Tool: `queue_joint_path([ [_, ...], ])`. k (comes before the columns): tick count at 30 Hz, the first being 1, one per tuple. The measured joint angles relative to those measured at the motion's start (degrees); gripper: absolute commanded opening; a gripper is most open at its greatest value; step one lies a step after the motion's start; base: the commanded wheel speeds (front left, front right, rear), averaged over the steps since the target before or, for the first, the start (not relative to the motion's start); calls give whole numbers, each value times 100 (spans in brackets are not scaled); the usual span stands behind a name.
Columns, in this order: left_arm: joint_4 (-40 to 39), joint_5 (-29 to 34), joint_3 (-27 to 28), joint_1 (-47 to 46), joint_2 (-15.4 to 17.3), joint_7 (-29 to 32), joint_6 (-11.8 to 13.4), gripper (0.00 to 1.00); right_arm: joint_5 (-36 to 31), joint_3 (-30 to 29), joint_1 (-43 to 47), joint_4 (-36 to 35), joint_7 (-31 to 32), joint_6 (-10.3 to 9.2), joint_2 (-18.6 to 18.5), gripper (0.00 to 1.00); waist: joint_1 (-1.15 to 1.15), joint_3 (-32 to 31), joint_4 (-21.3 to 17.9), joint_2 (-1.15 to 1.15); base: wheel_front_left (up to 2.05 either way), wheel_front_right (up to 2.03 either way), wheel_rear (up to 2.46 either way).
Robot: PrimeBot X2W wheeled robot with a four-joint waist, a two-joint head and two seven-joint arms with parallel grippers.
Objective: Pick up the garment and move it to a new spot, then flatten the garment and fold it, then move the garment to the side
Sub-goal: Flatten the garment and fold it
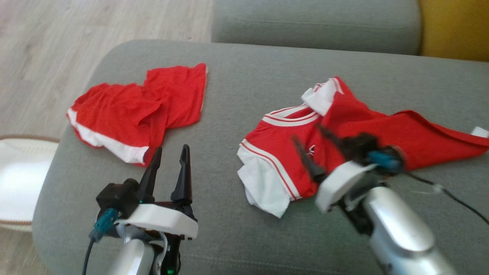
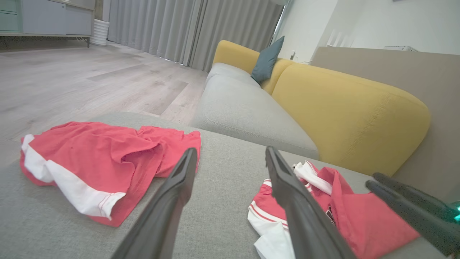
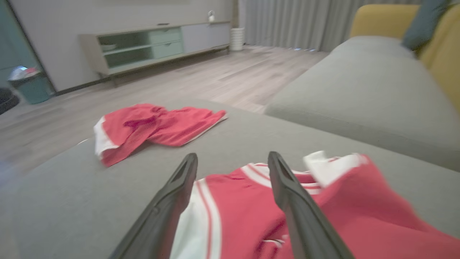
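The garment, a red shirt with white trim (image 1: 275, 152), lies crumpled on the right half of the grey cushion (image 1: 237, 95). My right gripper (image 1: 306, 132) hovers just above it, open, with nothing between its fingers; its wrist view shows the shirt (image 3: 359, 216) below the spread gripper (image 3: 233, 156). Red shorts with a white hem (image 1: 133, 110) lie rumpled at the left. My left gripper (image 1: 172, 148) stands open and empty just near of the shorts, apart from them. In the left wrist view, the left gripper (image 2: 230, 150) points between the shorts (image 2: 90, 154) and the shirt (image 2: 359, 219).
A grey sofa seat (image 1: 317, 23) and yellow backrest (image 1: 454, 26) lie beyond the cushion. Wooden floor (image 1: 57, 46) runs along the left, with a white object (image 1: 19, 179) by the cushion's edge. A black cable (image 1: 458, 198) trails from the right arm.
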Motion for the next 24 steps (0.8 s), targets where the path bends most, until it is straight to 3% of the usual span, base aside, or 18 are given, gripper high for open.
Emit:
queue_joint_path([
  [5, -91, 0, 1, 3, 0, 0, 23, 100, -508, -1457, 600, -634, -111, 0, 146, 100, 0, -84, -232, 0, 0, 0, 0],
  [12, -155, 0, -52, 3, 0, 0, 24, 100, -746, -2592, 1484, -1595, -193, 0, 405, 100, 0, -73, -464, 0, 0, 0, 0],
  [17, -185, 0, -91, 4, 0, 0, 21, 100, -390, -2714, 1975, -2065, -353, 0, 433, 100, 0, 16, -656, 0, 0, 0, 0],
  [24, -185, 0, -94, 5, 0, 0, 18, 100, -271, -2628, 2195, -2117, -525, 0, 463, 100, 0, 114, -865, 0, 0, 0, 0],
])
